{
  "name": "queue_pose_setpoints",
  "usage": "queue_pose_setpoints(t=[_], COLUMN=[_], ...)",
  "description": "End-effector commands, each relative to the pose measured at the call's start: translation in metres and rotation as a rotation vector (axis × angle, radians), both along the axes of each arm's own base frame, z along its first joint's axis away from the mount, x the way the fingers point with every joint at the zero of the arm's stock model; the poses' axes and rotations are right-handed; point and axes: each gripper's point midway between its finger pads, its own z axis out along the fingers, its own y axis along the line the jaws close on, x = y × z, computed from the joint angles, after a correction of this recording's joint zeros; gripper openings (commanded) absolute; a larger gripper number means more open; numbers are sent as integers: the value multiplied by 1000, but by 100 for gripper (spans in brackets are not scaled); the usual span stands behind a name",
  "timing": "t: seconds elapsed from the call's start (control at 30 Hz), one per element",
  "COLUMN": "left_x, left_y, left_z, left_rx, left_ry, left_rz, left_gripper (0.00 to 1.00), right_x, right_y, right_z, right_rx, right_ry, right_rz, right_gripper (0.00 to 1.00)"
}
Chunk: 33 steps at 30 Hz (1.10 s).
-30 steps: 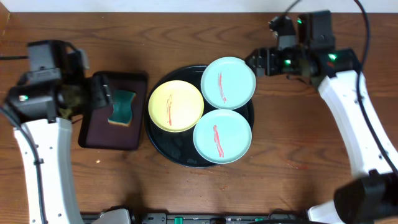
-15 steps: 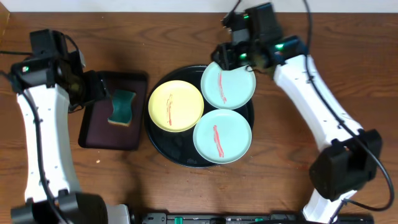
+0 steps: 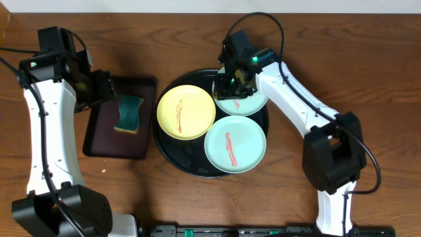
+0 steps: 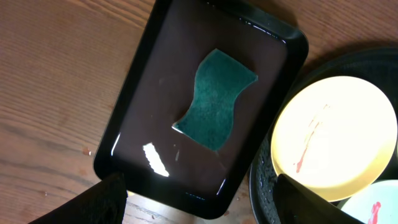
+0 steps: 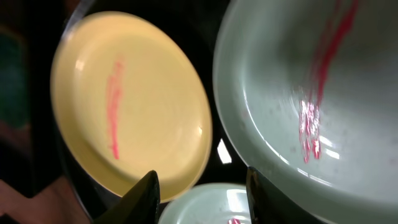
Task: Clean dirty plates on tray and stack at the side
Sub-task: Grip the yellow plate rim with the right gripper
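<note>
at the far left the left gripper (image 3: 100, 89) is held over the back edge of the small brown tray (image 3: 99, 141). its jaws are spread wide with nothing between them. it is judged to be lined up this way so that the green sponge (image 3: 129, 113), lying flat in that tray, can be taken as the wiping tool. just beside it on the counter (image 3: 368, 79) sits the round black tray (image 3: 177, 158), where all three dirty plates are kept together. the yellow plate (image 3: 186, 112) is at the left, the lower mint plate (image 3: 235, 143) toward the front, and the upper mint plate (image 3: 255, 102) at the back right. each is marked with a red streak, and none has been wiped or stacked at the side. over the left rim of the upper mint plate the right gripper (image 3: 231, 82) is held low. its jaws are seen parted and empty in the wrist view, apparently so that the rim can be pinched and the plate steadied or lifted for cleaning.
</note>
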Motion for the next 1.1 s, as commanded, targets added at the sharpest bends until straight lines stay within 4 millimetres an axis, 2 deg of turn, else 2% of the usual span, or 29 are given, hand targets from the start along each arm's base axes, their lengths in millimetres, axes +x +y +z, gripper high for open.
queue_pose_setpoints(t=[0.0,0.23,0.37,0.67,0.9,1.0,1.03,1.07], left_x=[2,1,1,1,1,1,1,1], left_y=[2,6,6,6,6,6,6,6], left_z=[5,5,5,5,4,4,2,0], left_rx=[-4,21,21,21,21,20,20,19], left_ry=[-16,-10,-10,-10,-10,-9,-7,-5], left_rz=[12,20,20,20,20,20,20,20], left_gripper=[76,75,75,74,74,74,74,74], right_x=[-9,-22,-27,-21,-19,-22,-22,-21], right_y=[10,20,27,22,28,28,27,28], right_z=[-11,-37,-40,-56,-79,-85,-86,-87], right_rx=[-21,-40,-43,-103,-106,-115,-118,-118], right_ry=[41,109,112,97,111,120,120,117], right_rz=[-1,9,24,-21,-15,-11,-10,-4], right_gripper=[41,31,29,26,18,13,9,1])
